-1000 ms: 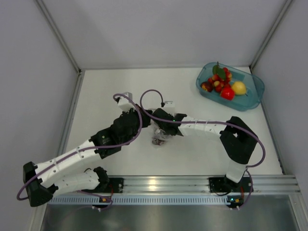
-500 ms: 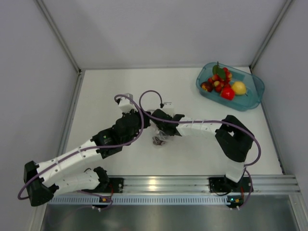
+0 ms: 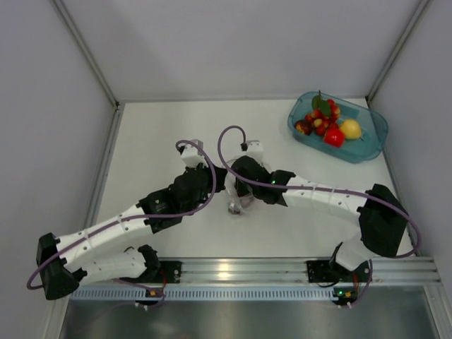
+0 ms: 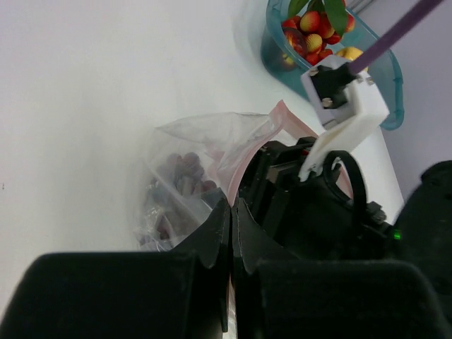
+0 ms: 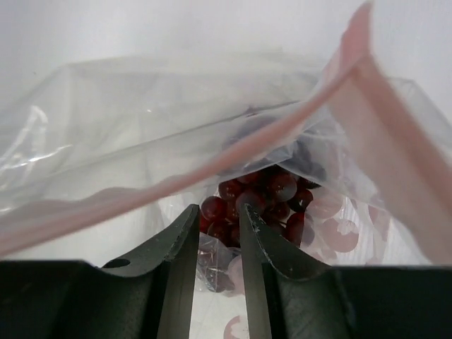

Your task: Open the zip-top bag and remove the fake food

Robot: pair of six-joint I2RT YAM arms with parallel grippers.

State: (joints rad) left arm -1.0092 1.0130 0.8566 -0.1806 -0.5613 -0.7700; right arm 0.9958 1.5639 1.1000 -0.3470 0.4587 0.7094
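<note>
The clear zip-top bag (image 3: 236, 203) lies mid-table with its pink zip strip (image 5: 212, 173) parted. A dark purple grape bunch (image 5: 272, 191) is inside it, also seen in the left wrist view (image 4: 182, 173). My left gripper (image 4: 232, 206) is shut on the pink strip at the bag's mouth and holds that edge up. My right gripper (image 5: 219, 212) has its fingers narrowly apart just inside the bag's mouth, tips right before the grapes. In the top view the two grippers meet over the bag, left (image 3: 220, 185), right (image 3: 241, 192). The other fake food (image 3: 326, 123) sits in the tub.
A teal translucent tub (image 3: 367, 145) at the back right holds a red apple, a yellow lemon and red berries with leaves; it also shows in the left wrist view (image 4: 385, 92). Grey walls enclose the table on three sides. A metal rail runs along the near edge.
The right arm's elbow has swung out to the right and its gripper has drawn up. The left gripper has barely moved, still holding the strip.
</note>
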